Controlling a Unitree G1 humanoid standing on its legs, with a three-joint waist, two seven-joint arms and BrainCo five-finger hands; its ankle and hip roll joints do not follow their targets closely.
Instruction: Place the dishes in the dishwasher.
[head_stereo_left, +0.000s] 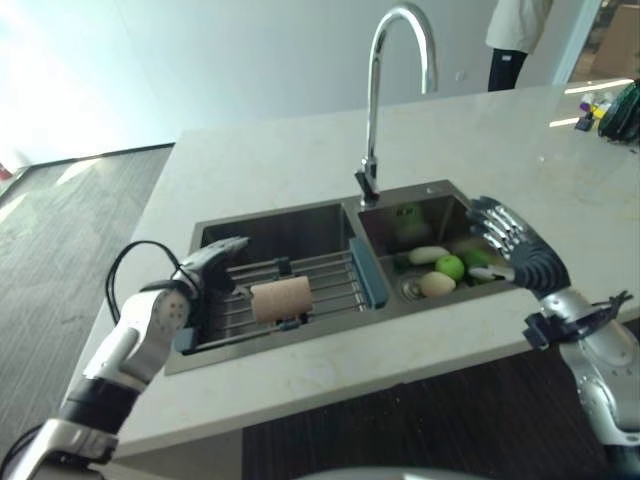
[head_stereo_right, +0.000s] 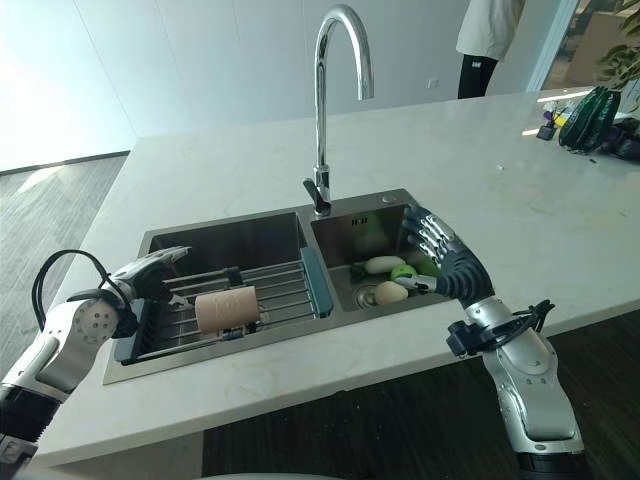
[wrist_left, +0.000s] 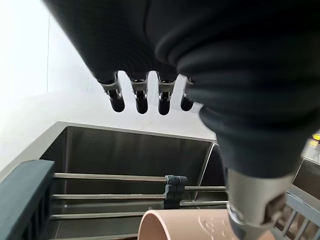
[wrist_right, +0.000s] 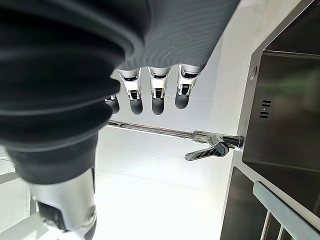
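A tan cup (head_stereo_left: 281, 298) lies on its side on a wire rack (head_stereo_left: 325, 272) across the left basin of a steel double sink (head_stereo_left: 318, 211); it also shows in the left wrist view as the cup (wrist_left: 185, 225). My left hand (head_stereo_left: 207, 262) hovers over the rack's left end, a little left of the cup, fingers (wrist_left: 141, 96) straight and holding nothing. In the right basin lie a green apple (head_stereo_left: 450, 267), a long white piece (head_stereo_left: 428, 255) and a pale round piece (head_stereo_left: 437, 285). My right hand (head_stereo_left: 522, 252) hangs over that basin's right rim, open and empty, fingers (wrist_right: 157, 95) spread.
A tall curved tap (head_stereo_left: 376, 90) rises behind the divider between the basins, seen too as the tap (wrist_right: 212, 147). The pale stone counter (head_stereo_left: 250, 170) surrounds the sink. Dark green items (head_stereo_left: 622, 110) sit at the far right. A person (head_stereo_left: 515, 35) stands beyond the counter.
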